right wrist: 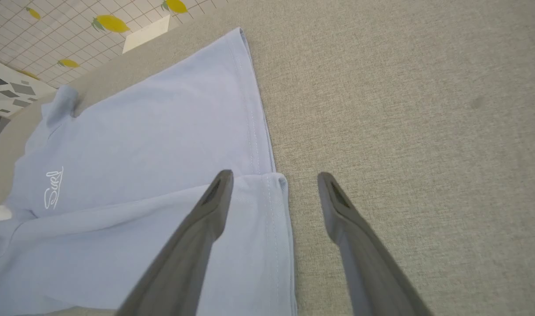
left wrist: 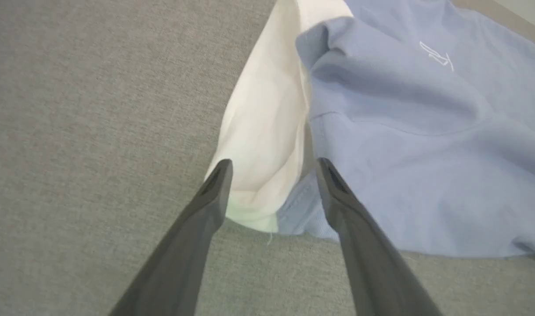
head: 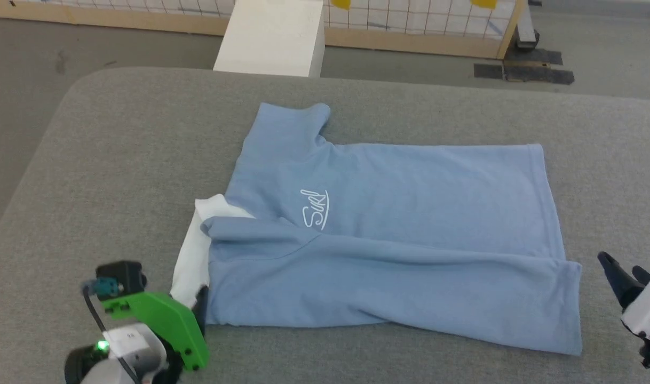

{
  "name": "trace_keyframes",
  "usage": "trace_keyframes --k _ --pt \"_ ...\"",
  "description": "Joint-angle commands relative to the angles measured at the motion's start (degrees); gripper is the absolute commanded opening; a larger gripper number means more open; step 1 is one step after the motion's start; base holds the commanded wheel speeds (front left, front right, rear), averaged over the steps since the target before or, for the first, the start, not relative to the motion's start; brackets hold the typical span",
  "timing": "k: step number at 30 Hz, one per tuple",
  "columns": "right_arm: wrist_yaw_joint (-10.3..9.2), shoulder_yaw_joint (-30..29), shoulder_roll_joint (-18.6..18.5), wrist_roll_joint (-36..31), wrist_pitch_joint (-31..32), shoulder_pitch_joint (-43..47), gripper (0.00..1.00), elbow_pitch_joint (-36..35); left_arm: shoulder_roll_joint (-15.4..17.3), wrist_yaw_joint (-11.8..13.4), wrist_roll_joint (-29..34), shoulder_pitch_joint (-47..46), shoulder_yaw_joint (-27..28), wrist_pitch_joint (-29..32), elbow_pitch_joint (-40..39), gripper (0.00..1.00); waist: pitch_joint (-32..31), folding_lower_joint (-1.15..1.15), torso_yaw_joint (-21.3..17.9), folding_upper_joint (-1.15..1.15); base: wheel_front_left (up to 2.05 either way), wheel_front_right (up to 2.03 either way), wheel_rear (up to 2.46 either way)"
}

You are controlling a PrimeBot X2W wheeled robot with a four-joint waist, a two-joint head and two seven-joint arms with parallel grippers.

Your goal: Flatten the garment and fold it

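1. The garment (head: 389, 229) lies spread on the grey tabletop (head: 117, 160). In the head view its neck end is toward 9 o'clock and its hem (head: 549, 202) toward 3 o'clock.
2. One sleeve (head: 293, 120) points to 12 o'clock. The 6 o'clock side is folded over the body, just below the white lettering (head: 315, 209).
3. White inside fabric (head: 194, 250) is exposed at the 9 o'clock end.
4. The left gripper (left wrist: 272, 164) has its jaws wide apart and holds nothing. It sits at the garment's 7 o'clock corner; contact cannot be told.
5. The right gripper (right wrist: 275, 175) has its jaws wide apart and holds nothing. It sits at the 4 o'clock corner, half over cloth and half over bare tabletop.
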Motion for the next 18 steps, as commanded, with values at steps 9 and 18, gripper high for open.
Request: trace_keyframes --k 9,18 --pt "-0.09 0.59 0.38 1.75 0.07 2.27 1.00 -2.09 -0.92 2.08 -0.28 1.92 -1.90 2.74 -1.25 1.00 1.07 0.00 -1.36 0.00 0.00 0.00 0.00" --pt "-0.09 2.34 0.39 1.35 -0.73 3.54 1.00 -1.76 -1.59 0.44 -1.34 -0.49 -3.23 4.76 8.45 0.18 2.31 0.00 -3.32 0.00 0.00 0.00 0.00"
